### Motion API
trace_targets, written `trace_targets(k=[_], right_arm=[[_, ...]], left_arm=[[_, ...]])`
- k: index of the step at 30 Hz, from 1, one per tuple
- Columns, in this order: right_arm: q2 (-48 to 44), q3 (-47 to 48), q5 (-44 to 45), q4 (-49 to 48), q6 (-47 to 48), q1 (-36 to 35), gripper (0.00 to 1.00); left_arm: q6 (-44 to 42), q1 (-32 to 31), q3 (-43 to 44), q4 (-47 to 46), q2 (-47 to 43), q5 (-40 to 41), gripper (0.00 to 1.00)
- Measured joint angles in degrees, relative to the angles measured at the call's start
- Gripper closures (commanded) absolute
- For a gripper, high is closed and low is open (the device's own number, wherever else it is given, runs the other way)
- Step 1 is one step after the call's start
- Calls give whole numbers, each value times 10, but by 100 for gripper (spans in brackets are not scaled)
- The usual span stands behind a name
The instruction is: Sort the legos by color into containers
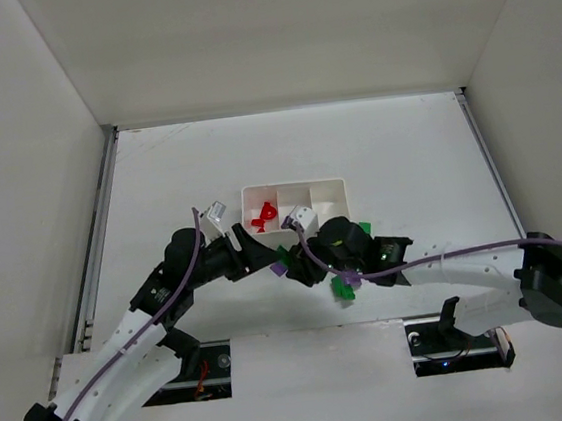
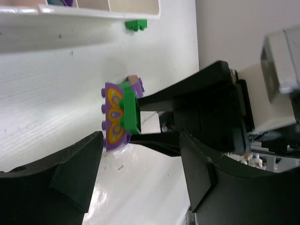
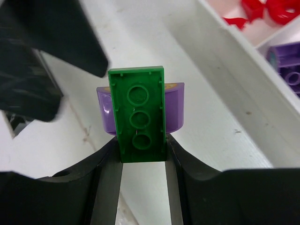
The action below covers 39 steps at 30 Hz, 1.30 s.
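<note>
My right gripper [image 3: 142,150] is shut on a green lego [image 3: 139,117] that has a purple printed lego [image 3: 174,107] stuck to its far face. In the left wrist view the joined purple lego [image 2: 112,117] and green lego [image 2: 130,112] hang just past the tips of my left gripper [image 2: 140,145], which is open and holds nothing. From above, both grippers meet just in front of the white tray [image 1: 293,184], with the purple lego [image 1: 278,269] between them. Red legos [image 1: 263,214] lie in the left container. Another purple lego [image 3: 288,70] lies in the container beside it.
A loose green lego [image 1: 345,286] lies by the right arm, and another green one [image 1: 364,228] sits near the tray's right front corner. The tray's front wall [image 3: 234,79] runs close beside the held bricks. White side walls enclose the table.
</note>
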State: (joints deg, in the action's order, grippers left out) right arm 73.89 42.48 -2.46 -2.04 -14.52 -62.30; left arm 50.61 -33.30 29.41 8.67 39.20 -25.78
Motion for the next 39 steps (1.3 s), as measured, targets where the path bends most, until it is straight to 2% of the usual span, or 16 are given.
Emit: trace_targets(k=[7, 12, 16, 21, 23, 31, 39], right_arm=[[7, 0, 6, -7, -43, 41, 72], [7, 0, 5, -23, -68, 42, 72], [8, 0, 2, -27, -82, 42, 72], [8, 0, 1, -27, -94, 50, 73], [8, 0, -5, -27, -98, 53, 73], [7, -3, -20, -35, -115, 66, 73], [1, -13, -44, -52, -148, 84, 73]], left_arm=[[-8, -31, -39, -30, -33, 81, 45], [-11, -95, -66, -73, -12, 147, 46], [-17, -122, -69, -108, 8, 197, 47], [-22, -136, -74, -153, 19, 248, 60], [-22, -136, -79, -173, 21, 264, 62], [-22, -139, -89, -221, 37, 293, 77], [-22, -151, -92, -250, 46, 316, 85]])
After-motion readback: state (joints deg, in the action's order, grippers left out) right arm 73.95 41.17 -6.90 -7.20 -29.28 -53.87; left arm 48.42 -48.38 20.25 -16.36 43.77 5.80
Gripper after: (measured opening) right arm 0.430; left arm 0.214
